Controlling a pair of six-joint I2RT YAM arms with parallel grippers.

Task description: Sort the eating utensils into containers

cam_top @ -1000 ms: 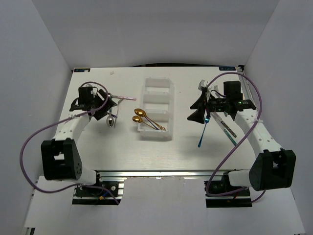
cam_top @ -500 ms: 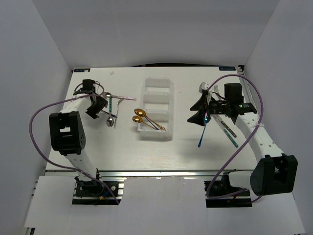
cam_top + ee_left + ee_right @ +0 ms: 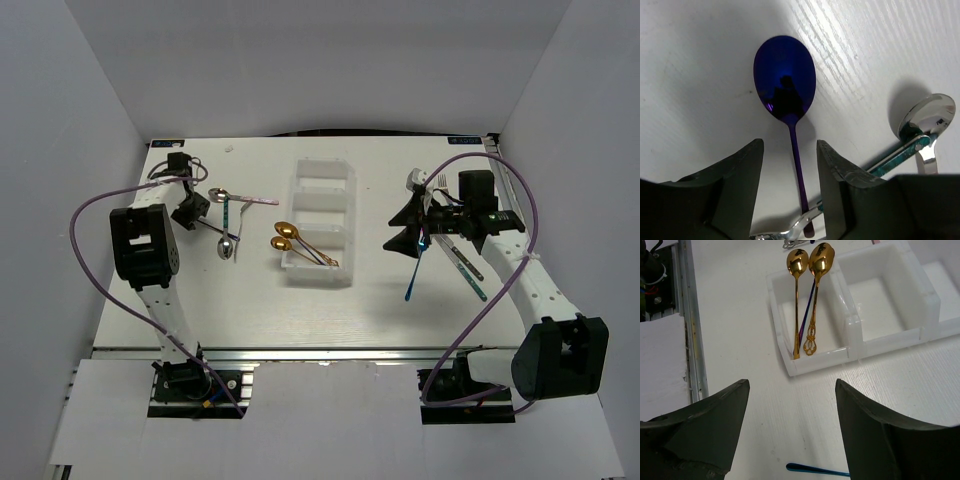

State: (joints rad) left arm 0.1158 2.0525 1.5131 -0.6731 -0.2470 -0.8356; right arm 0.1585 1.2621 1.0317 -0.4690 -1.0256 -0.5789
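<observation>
Left wrist: left jaws stand part-open astride handle of blue spoon (image 3: 785,85), gripping nothing; right jaws wide, empty. Spoon looks light, stiff, slick; pinch mid-handle.

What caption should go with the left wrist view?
Left gripper open astride the handle of the blue spoon on the white table, a silver spoon nearby.
</observation>
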